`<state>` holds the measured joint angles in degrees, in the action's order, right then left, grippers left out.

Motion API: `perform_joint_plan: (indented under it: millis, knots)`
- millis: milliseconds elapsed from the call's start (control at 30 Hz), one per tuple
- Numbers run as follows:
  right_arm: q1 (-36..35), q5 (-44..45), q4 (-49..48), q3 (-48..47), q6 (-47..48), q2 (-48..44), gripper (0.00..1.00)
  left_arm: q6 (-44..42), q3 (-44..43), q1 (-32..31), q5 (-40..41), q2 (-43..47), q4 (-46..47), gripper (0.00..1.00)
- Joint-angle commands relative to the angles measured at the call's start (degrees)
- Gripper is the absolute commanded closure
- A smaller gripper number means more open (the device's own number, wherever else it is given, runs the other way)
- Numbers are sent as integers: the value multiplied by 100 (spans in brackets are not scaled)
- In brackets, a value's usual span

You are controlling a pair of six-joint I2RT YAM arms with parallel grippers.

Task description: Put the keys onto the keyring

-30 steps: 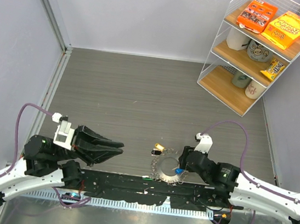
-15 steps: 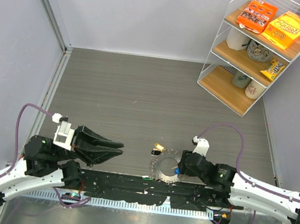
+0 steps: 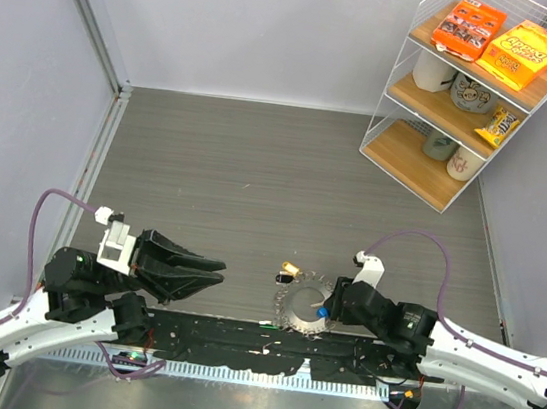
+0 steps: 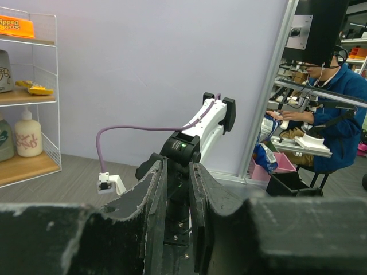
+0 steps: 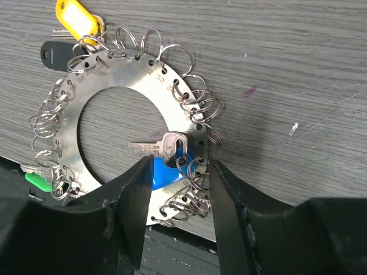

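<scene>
Pale lilac walls (image 3: 228, 17) boxed in the grey wood-grain tabletop (image 3: 259, 162), and the wire shelf rack (image 3: 474, 100) in the far right corner ran off the top of the overhead view, its boxes and bottles only partly readable. Beyond the enclosure, in the left wrist view, sat a person in a blue jacket (image 4: 335, 103), face hidden behind a dark panel. At the near edge, the left arm (image 3: 16, 322) sat well to the left of everything, the left pincer (image 3: 218, 271) parted to a narrow slit with nothing in it, its own dark fingers (image 4: 132, 229) blocking only the lower part of its camera's view. Over on the right arm (image 3: 475, 357), the right pincer (image 5: 180, 172) stood low over the keyring (image 5: 163, 80), jaws apart on either side of its near rim, clamping nothing. That keyring, a flat silvery disc fringed with small split rings, lay on the tabletop beside the dark strip (image 3: 265, 345), its nearest part hidden behind the fingers. A silver key (image 5: 163, 146) lay across the inner rim, with a blue tag (image 5: 166, 172) half covered beneath. A yellow tag (image 5: 77, 12) was cropped at the top, a dark tag (image 5: 56, 56) lay beside it, and a green tag (image 5: 35, 181) poked out on the left. Whether the silver key was threaded on, I could not tell.
</scene>
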<state>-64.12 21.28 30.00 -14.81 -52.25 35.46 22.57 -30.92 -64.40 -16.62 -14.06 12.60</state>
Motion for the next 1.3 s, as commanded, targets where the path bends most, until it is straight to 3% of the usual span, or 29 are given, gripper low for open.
perform_joint_plan:
  millis: [0,267,700,1033,1267]
  knots:
    - [5,-1,-11,66,-171,-22,52,81,-11,7,-96,-35,261,73]
    - [5,78,76,92,-338,145,53,90,-46,7,-139,-96,278,72]
    - [-4,122,76,83,-339,5,94,72,-37,-2,-122,-88,287,72]
    - [-75,35,103,-697,302,-74,94,151,-107,7,-148,-123,269,72]
    - [-83,-930,-362,-1646,1540,-391,94,187,-327,6,-245,-184,225,72]
